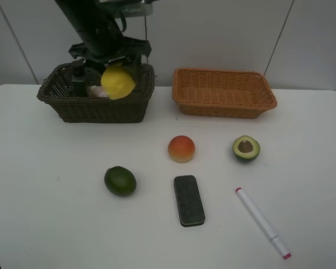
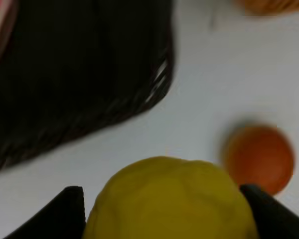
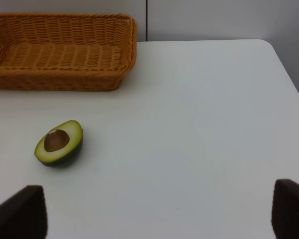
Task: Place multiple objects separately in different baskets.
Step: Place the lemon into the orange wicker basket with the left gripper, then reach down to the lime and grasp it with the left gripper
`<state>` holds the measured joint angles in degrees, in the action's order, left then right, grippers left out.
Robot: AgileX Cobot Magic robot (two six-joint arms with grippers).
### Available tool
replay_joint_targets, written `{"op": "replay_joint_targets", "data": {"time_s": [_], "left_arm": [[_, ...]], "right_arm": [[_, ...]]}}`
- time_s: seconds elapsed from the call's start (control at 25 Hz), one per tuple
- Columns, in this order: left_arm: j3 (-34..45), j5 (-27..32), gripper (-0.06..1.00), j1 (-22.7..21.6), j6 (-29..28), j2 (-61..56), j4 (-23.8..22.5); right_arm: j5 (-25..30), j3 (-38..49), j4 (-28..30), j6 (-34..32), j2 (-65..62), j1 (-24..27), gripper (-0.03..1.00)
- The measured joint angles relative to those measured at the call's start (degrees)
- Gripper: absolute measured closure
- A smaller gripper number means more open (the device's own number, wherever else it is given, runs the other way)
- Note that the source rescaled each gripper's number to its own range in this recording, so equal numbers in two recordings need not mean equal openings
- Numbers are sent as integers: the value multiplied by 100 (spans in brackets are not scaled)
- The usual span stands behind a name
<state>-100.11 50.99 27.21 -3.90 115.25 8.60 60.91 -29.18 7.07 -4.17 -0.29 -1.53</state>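
Note:
My left gripper is shut on the yellow lemon and holds it in the air over the dark brown basket. In the left wrist view the lemon fills the gap between the two black fingers. A pink thing and a dark green pump bottle lie inside that basket. The tan basket holds nothing. On the table lie the peach, lime, avocado half, black eraser and white marker. My right gripper is open above bare table, near the avocado.
The white table's back edge runs just behind both baskets, with a pale wall beyond. The table's right edge shows in the right wrist view. The left arm's dark links rise above the brown basket.

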Motion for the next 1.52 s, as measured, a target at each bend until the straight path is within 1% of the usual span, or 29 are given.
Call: {"op": "replay_joint_targets", "data": {"time_s": [0.16, 0.24, 0.36, 0.48, 0.52, 0.56, 0.64, 0.72, 0.76, 0.88, 0.92, 1.0, 1.12, 1.16, 1.28, 1.4, 1.44, 1.52], "left_arm": [[-1734, -300, 31, 371, 19, 1345, 48], [-2624, -420, 31, 472, 19, 2085, 58], [-3735, -658, 31, 550, 19, 3014, 24], [-4506, -947, 31, 591, 19, 3693, 18], [-4678, -1044, 29, 597, 19, 3861, 18], [-4765, -1118, 24, 597, 19, 3977, 18], [-4840, -1126, 6, 597, 19, 4083, 13], [-4867, -1101, -2, 597, 19, 4100, 5], [-4894, -1060, -4, 597, 24, 4093, 5], [-4901, -681, -6, 597, 24, 3925, -2], [-4901, -444, -6, 597, 24, 3809, -2], [-4901, 136, -6, 597, 13, 3537, 5], [-4921, 1400, -6, 597, -1, 2988, 88], [-4921, 1594, -6, 605, -6, 2850, 123], [-4788, 1772, -6, 696, 114, 2423, 198], [-4337, 1772, -6, 892, 438, 1970, 203], [-4009, 1772, -6, 967, 548, 1785, 193], [-3107, 1767, -6, 1091, 786, 1184, 145]], "right_arm": [[0, 0, 0, 0, 0, 0, -2], [0, 0, 0, 0, 0, 0, -2], [0, 0, 0, 0, 0, 0, -2], [0, 0, 0, 0, 0, 0, -2], [0, 0, 0, 0, 0, 0, -2], [0, 0, 0, 0, 0, 0, -2], [0, 0, 0, 0, 0, 0, -2], [0, 0, 0, 0, 0, 0, -2], [0, 0, 0, 0, 0, 0, -2], [0, 0, 0, 0, 0, 0, -2], [0, 0, 0, 0, 0, 0, -2], [0, 0, 0, 0, 0, 0, -2], [0, 0, 0, 0, 0, 0, -2], [0, 0, 0, 0, 0, 0, -2], [0, 0, 0, 0, 0, 0, -2], [0, 0, 0, 0, 0, 0, -2], [0, 0, 0, 0, 0, 0, -2], [0, 0, 0, 0, 0, 0, -2]]}}
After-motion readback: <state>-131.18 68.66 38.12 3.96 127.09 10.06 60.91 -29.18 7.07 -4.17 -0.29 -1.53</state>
